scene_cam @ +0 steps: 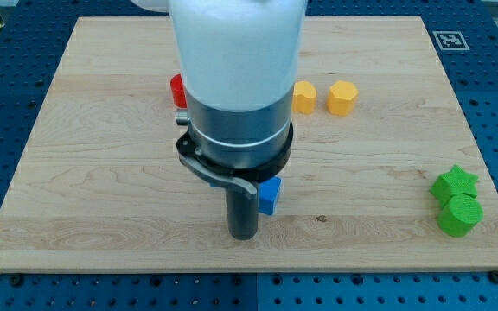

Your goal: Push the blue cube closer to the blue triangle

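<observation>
Rod's tip is sitting near the board's bottom edge, in front of a blue block; no gripper is showing. 2 yellow blocks are lying apart, 2 green blocks together.

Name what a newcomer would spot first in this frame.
The big white and dark arm body fills the view's centre, hiding much of the board. My tip rests low at centre, with a blue block behind the rod, showing to its right. Two green blocks huddle at the view's right edge; two yellow ones sit near the top.
</observation>
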{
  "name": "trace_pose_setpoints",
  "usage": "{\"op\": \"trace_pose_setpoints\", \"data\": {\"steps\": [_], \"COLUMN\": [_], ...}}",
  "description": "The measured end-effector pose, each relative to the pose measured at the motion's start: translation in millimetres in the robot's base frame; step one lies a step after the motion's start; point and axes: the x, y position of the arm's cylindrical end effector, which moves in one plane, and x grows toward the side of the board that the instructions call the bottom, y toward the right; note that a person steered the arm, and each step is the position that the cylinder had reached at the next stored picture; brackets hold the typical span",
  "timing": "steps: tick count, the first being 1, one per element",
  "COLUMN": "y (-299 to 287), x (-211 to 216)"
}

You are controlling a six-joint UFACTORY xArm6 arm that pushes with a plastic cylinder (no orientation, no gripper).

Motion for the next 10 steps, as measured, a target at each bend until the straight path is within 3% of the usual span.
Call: {"op": "trace_pose_setpoints", "data": {"steps": [2,3,10], "y": [84,91,-61], "x": [7,-8,-27]}}
